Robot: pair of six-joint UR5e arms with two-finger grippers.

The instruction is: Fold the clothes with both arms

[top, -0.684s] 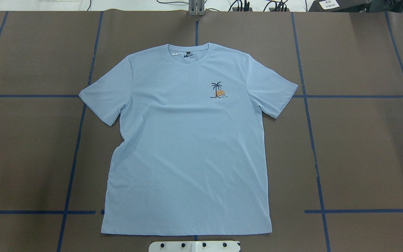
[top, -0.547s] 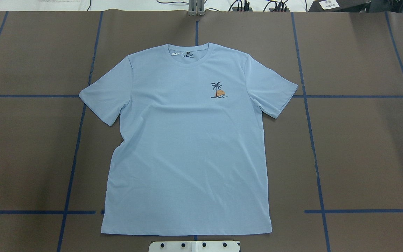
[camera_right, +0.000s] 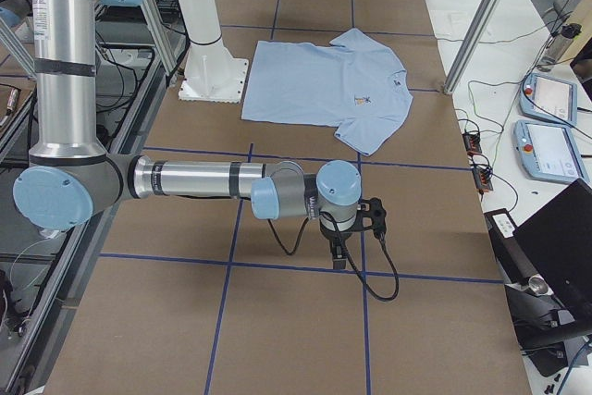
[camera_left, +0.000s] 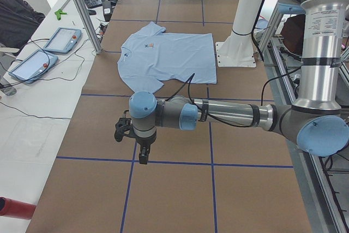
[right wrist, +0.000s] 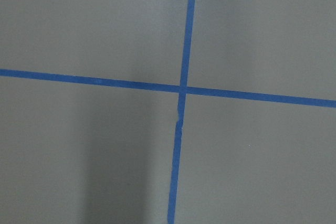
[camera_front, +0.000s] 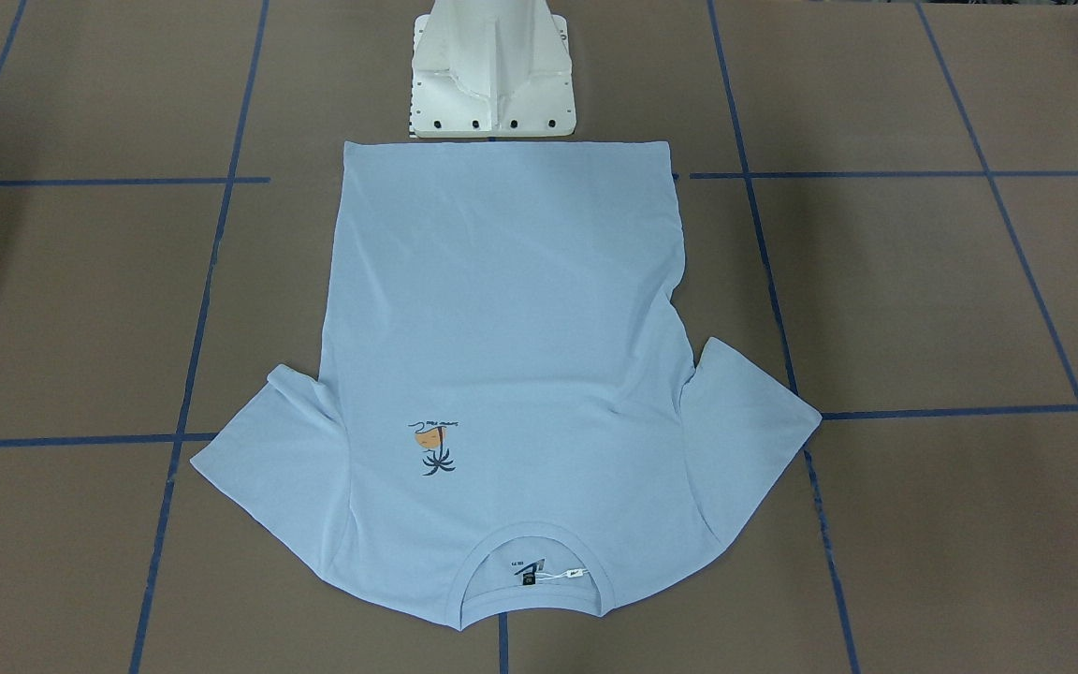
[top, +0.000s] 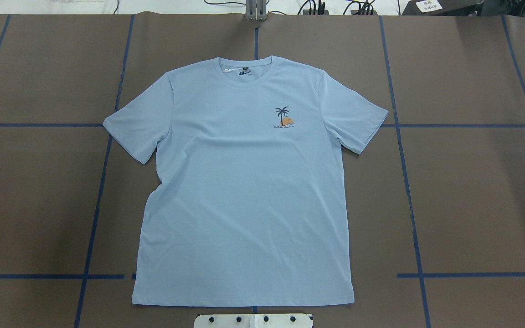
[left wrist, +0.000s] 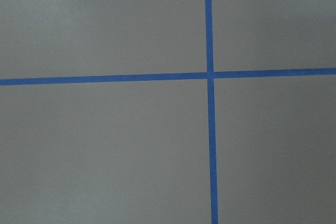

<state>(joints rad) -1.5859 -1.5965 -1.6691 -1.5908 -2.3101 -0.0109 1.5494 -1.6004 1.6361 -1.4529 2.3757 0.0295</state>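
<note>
We see the T-shirt (top: 244, 191) spread flat, print up, in the middle of the worktop (top: 472, 205), its hem just beside the white pedestal (camera_front: 492, 75) at the robot's edge and its collar (top: 245, 68) toward the far edge. The left gripper (camera_left: 143, 155) hangs over the worktop's left end and the right gripper (camera_right: 339, 256) over its right end, each well apart from the T-shirt, above a crossing of blue tape lines (left wrist: 210, 74). We cannot tell how far either gripper's fingers are parted, but they hold nothing.
</note>
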